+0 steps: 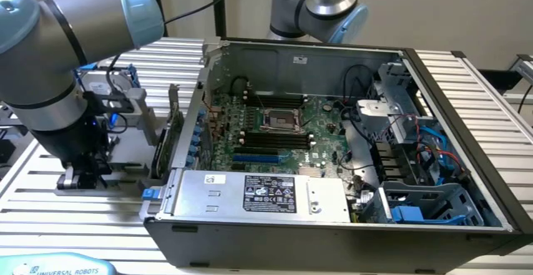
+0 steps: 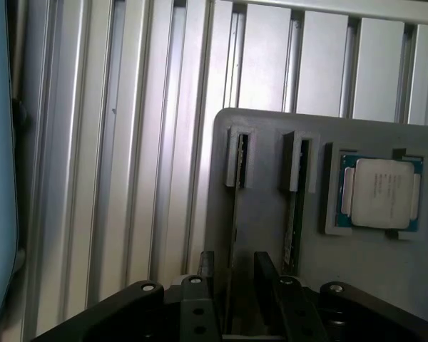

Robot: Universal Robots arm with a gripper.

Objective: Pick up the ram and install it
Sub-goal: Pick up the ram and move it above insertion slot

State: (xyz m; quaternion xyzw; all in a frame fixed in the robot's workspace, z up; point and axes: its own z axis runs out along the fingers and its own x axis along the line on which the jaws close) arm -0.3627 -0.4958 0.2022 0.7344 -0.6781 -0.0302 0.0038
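Note:
Two ram sticks stand on edge in the slots of a grey holder (image 2: 264, 178): one ram stick (image 2: 235, 214) and a second ram stick (image 2: 292, 221) beside it. My gripper (image 2: 235, 265) is low over the holder and open. One of its black fingers (image 2: 207, 267) stands on each side of the first stick, with small gaps showing. In the exterior view the gripper (image 1: 83, 174) hangs over the holder (image 1: 125, 158) at that view's left, outside the computer case (image 1: 333, 131). The motherboard's black memory slots (image 1: 275, 139) lie bare.
A silver square processor (image 2: 380, 194) rests in the holder's recess beside the sticks. An upright dark expansion card (image 1: 171, 131) stands between holder and case. A second arm (image 1: 321, 7) rises behind the case. The ribbed metal table (image 1: 83, 219) carries it all.

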